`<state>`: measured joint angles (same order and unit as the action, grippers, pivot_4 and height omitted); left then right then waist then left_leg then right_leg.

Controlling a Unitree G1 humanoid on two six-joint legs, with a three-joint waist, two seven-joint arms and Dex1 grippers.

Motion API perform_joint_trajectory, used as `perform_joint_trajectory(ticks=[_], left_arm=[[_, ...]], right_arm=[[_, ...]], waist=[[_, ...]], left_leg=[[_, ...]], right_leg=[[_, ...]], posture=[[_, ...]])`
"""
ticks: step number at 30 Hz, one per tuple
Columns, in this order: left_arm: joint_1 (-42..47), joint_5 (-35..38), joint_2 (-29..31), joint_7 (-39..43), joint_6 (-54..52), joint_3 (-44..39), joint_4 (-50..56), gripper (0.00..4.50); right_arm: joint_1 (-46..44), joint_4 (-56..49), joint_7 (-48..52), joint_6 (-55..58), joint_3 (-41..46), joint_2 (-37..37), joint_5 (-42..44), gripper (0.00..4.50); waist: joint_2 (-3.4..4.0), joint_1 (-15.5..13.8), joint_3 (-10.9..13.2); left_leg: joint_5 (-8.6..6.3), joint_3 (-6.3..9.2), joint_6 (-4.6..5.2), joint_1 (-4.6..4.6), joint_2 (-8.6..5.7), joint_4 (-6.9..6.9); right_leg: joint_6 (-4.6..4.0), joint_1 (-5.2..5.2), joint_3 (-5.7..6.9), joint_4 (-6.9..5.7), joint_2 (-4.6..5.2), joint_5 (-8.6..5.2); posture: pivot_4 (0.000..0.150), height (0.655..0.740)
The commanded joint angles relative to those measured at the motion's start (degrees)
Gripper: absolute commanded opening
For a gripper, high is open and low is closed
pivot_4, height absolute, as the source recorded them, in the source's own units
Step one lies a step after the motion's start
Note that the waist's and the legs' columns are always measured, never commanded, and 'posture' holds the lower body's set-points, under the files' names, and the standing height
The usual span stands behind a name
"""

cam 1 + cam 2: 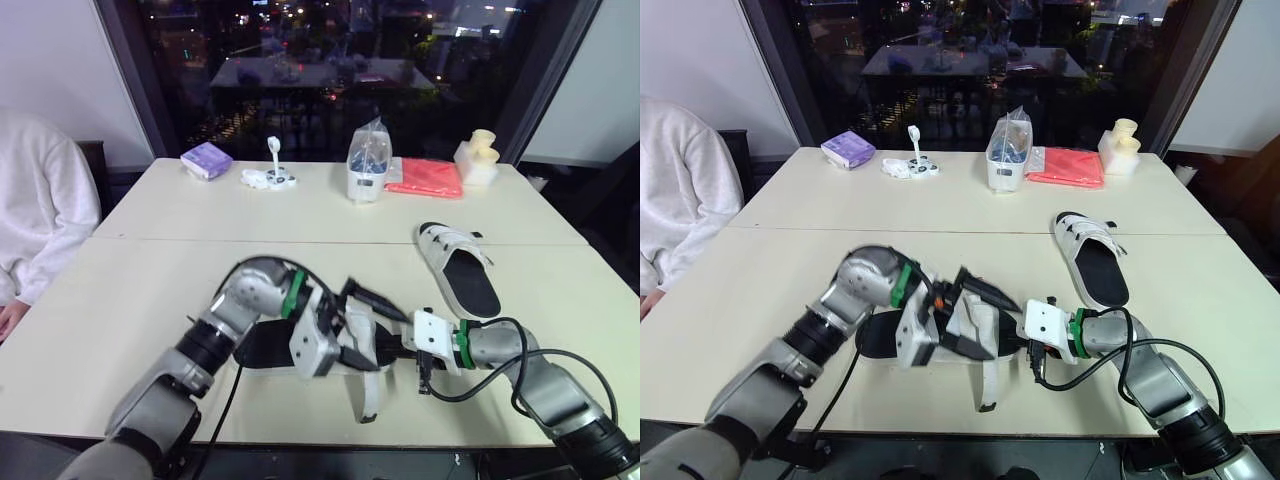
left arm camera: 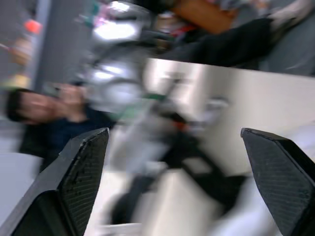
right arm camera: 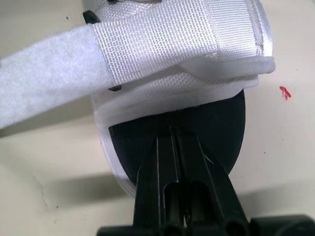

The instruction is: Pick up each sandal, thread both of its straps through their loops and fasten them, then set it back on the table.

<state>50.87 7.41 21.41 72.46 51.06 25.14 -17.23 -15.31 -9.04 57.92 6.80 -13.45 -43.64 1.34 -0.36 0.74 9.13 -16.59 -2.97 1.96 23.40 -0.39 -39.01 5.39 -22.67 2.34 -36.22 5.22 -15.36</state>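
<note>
One white-strapped sandal with a black footbed [image 1: 458, 268] lies flat on the table at the right. The other sandal [image 1: 975, 330] is near the front edge, between my two grippers. One loose white strap [image 1: 368, 395] of it points toward the table edge. My left gripper [image 1: 1005, 330] is open, its fingers spread above and below the sandal's white upper. My right gripper [image 3: 176, 129] reaches in from the right along the black footbed. It is shut, with its tips at the edge of the white upper [image 3: 182, 64].
At the far side stand a purple pack [image 1: 206, 160], a small white item [image 1: 270, 178], a bagged container [image 1: 367, 165], a red cloth [image 1: 425, 177] and pale yellow objects [image 1: 478, 157]. A person's white sleeve [image 1: 30, 210] is at the left edge.
</note>
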Motion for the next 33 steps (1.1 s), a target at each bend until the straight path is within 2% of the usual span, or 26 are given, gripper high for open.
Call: perform_joint_trajectory(ticks=[1, 2, 5, 7, 11, 13, 18, 21, 33], left_arm=[[0.43, 6.40, 3.22, -2.16, -18.66, -4.46, 5.26, 4.48], [-0.17, 8.65, 4.12, -2.33, -24.92, -5.16, 7.13, 4.48], [-4.05, 21.36, 11.29, -0.98, -54.62, -6.59, 17.04, 4.48], [-6.27, 30.29, 15.87, -2.93, -73.66, -7.97, 22.45, 4.48], [-10.50, 46.76, 22.16, -7.19, -101.74, -11.76, 29.13, 4.48], [-13.56, 51.73, 24.65, -8.95, -110.68, -12.44, 32.82, 4.48], [-16.99, 57.14, 23.42, -15.17, -121.62, -13.31, 36.55, 4.48], [-18.11, 53.68, 19.46, -20.74, -122.16, -11.71, 36.37, 4.48], [-17.90, 47.55, 2.09, -34.38, -126.17, -10.29, 30.47, 4.48]], right_arm=[[0.08, 2.81, 2.03, -0.89, -2.14, -0.07, -1.13, 0.00], [-0.21, 3.29, 2.13, -1.12, -2.16, 0.02, -1.14, 0.00], [-0.92, 4.32, 2.34, -1.90, -2.51, 0.40, -1.40, 0.00], [-1.13, 4.61, 2.46, -2.21, -2.66, 0.53, -1.45, 0.00], [-1.00, 4.84, 2.86, -2.63, -2.52, 0.39, -1.41, 0.00], [-0.97, 4.87, 3.07, -2.70, -2.52, 0.35, -1.41, 0.00], [-0.69, 4.45, 3.66, -2.58, -2.42, 0.02, -1.20, 0.00], [-0.60, 4.16, 3.91, -2.36, -2.38, -0.08, -1.09, 0.00], [0.01, 2.38, 4.18, -1.06, -2.04, -0.65, -0.91, 0.00]], waist=[[0.03, 0.06, -0.01], [0.02, 0.04, -0.01], [0.02, 0.23, -0.01], [0.02, 0.23, -0.01], [-0.07, 0.02, 0.04], [-0.06, 0.05, 0.03], [-0.09, -0.13, 0.05], [-0.08, -0.19, 0.04], [-0.08, -0.20, 0.04]], left_leg=[[0.01, 0.00, 0.01, -0.01, 0.01, -0.01], [0.01, 0.01, 0.01, -0.01, 0.02, -0.01], [0.01, 0.02, 0.03, -0.01, 0.06, -0.10], [0.01, 0.01, 0.03, -0.03, 0.10, -0.11], [0.01, 0.07, 0.03, -0.07, 0.13, -0.14], [0.01, 0.09, 0.03, -0.11, 0.13, -0.14], [0.02, 0.13, 0.00, -0.12, 0.13, -0.14], [0.03, 0.13, -0.03, -0.17, 0.11, -0.14], [0.25, 0.13, -0.42, -0.14, 0.11, -0.11]], right_leg=[[0.01, 0.01, -0.01, -0.01, -0.05, 0.00], [0.02, 0.03, 0.00, -0.01, -0.08, 0.00], [0.05, 0.09, 0.01, -0.04, -0.22, -0.01], [0.06, 0.08, -0.01, -0.09, -0.25, -0.01], [0.07, 0.15, 0.01, -0.11, -0.28, -0.02], [0.07, 0.17, 0.00, -0.12, -0.26, -0.02], [0.05, 0.21, 0.00, -0.12, -0.23, -0.03], [0.03, 0.26, 0.00, -0.11, -0.20, -0.04], [-0.10, 0.24, -0.01, -0.05, -0.15, -0.10]], posture=[[0.150, 0.7400], [0.150, 0.7400], [0.150, 0.7400], [0.150, 0.7400], [0.150, 0.7400], [0.150, 0.7400], [0.150, 0.7400], [0.150, 0.7400], [0.150, 0.7400]])
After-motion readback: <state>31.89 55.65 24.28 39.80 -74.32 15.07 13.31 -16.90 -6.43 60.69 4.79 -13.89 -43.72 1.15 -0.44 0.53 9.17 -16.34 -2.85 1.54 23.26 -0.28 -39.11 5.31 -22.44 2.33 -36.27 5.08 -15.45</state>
